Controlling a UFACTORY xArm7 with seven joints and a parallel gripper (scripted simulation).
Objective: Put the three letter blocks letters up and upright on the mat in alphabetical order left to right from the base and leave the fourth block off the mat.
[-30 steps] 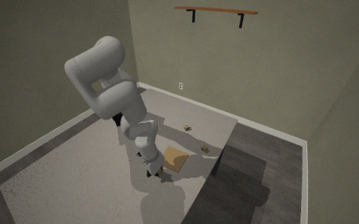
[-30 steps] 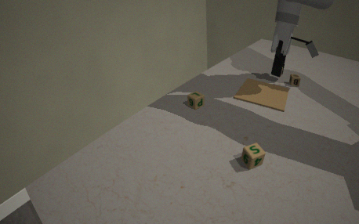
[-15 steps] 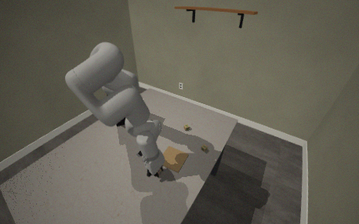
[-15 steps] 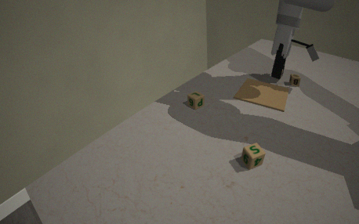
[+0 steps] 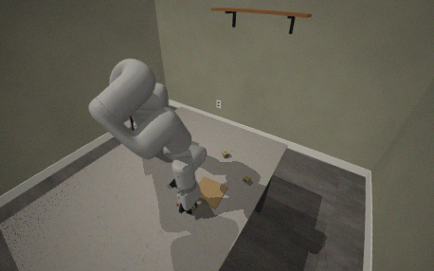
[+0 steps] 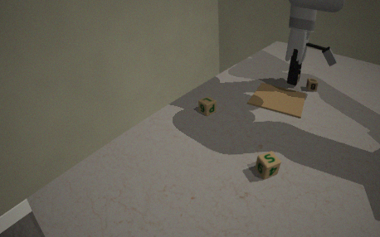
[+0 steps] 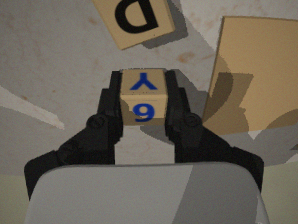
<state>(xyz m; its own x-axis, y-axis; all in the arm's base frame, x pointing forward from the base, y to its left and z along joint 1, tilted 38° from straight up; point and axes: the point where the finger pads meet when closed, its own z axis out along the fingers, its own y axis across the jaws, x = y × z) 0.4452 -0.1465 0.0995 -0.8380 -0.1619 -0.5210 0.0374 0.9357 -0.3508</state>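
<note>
Smooth white arm [image 5: 168, 133], black pincer [image 5: 185, 208] [image 6: 294, 73] [image 7: 143, 85]

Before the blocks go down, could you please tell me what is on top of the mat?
No block rests on the mat; only shadows fall across it. What lies underneath is covered and cannot be seen.

My top view looks steeply down from high up and well back, taking in the arm [image 5: 133, 95], most of the bench [image 5: 95, 204] [image 6: 145, 199] and the walls; my exterior view sits lower and nearer, looking along the bench's wall-side edge; my wrist view peers down the gripper [image 5: 188, 208] [image 6: 294, 80] [image 7: 143, 85] from close in, and all three share the mat [image 5: 210, 190] [image 6: 279, 100] [image 7: 255, 75]
</note>
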